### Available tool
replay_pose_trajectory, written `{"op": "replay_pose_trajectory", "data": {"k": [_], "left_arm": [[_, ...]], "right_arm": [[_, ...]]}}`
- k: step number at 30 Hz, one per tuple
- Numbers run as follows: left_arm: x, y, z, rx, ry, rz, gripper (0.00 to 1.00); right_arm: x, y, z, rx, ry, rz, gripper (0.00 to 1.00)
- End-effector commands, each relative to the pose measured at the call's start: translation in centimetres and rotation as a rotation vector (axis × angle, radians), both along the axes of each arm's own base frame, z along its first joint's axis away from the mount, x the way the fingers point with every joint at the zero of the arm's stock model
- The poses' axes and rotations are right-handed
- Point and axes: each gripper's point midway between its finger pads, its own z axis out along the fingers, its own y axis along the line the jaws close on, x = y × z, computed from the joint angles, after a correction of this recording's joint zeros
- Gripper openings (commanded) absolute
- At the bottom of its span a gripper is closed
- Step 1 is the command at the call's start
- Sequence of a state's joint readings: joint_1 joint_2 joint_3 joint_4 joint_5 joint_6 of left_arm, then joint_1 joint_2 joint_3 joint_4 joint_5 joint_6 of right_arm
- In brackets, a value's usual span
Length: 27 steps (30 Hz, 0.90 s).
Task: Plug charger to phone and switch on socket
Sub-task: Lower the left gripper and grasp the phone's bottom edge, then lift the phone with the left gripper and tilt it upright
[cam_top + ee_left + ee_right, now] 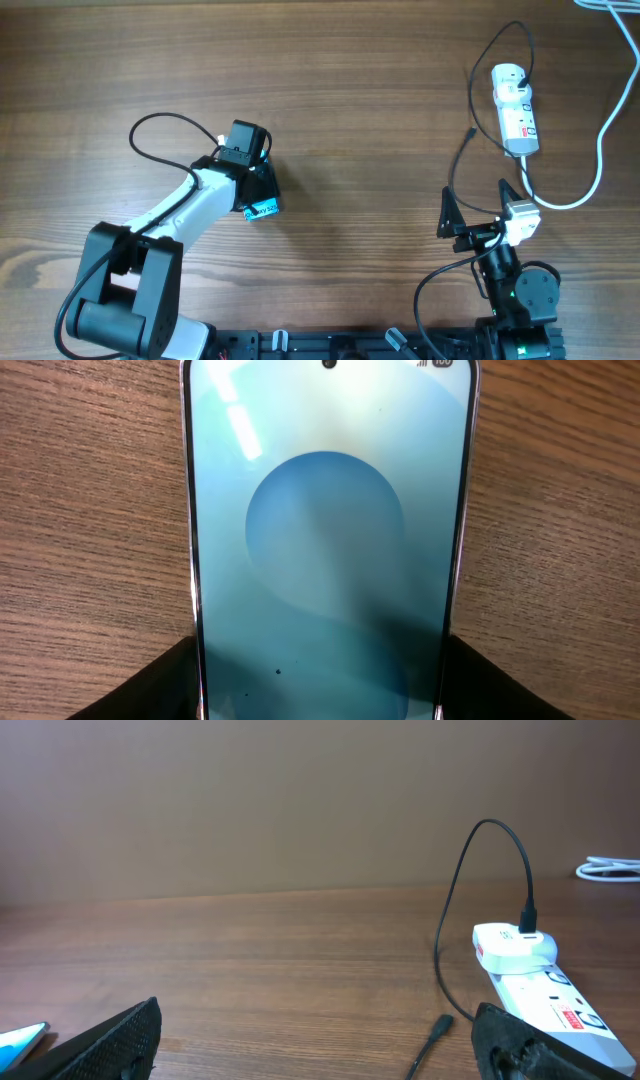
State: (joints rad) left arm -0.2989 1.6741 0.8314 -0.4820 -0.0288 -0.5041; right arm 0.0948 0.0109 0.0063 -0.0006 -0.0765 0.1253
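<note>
Our left gripper [258, 188] pinches the phone [325, 540] by its long edges, left of centre on the table [360, 90]; we should keep it flat and steady. The charger [471, 132] tip lies loose ahead of our spread right gripper [315, 1020], near the socket [515, 110]. We'd grasp the cable just behind that tip.
</note>
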Motion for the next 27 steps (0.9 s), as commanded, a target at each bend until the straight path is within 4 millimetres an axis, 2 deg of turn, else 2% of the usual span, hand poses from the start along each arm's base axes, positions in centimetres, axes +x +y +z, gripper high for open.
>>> {"op": "replay_pose_trajectory", "data": {"k": [1,6,11,19,27], "left_arm": [[-6.7,-1.7,-4.4,-0.126,0.277,0.026,0.63],[-6.9,-2.2,-4.1,-0.157,0.292,0.022,0.6],[-6.0,-2.5,-2.9,-0.156,0.296,0.022,0.53],[-5.7,-2.6,-2.1,-0.151,0.309,0.024,0.53],[-3.1,-3.4,1.4,-0.154,0.295,0.011,0.52]], "right_arm": [[0.0,-0.4,0.2,-0.017,-0.012,-0.023,1.0],[0.0,-0.4,0.2,-0.017,-0.012,-0.023,1.0],[0.0,-0.4,0.2,-0.017,-0.012,-0.023,1.0],[0.0,-0.4,0.2,-0.017,-0.011,-0.023,1.0],[0.0,-0.4,0.2,-0.017,-0.012,-0.023,1.0]]}}
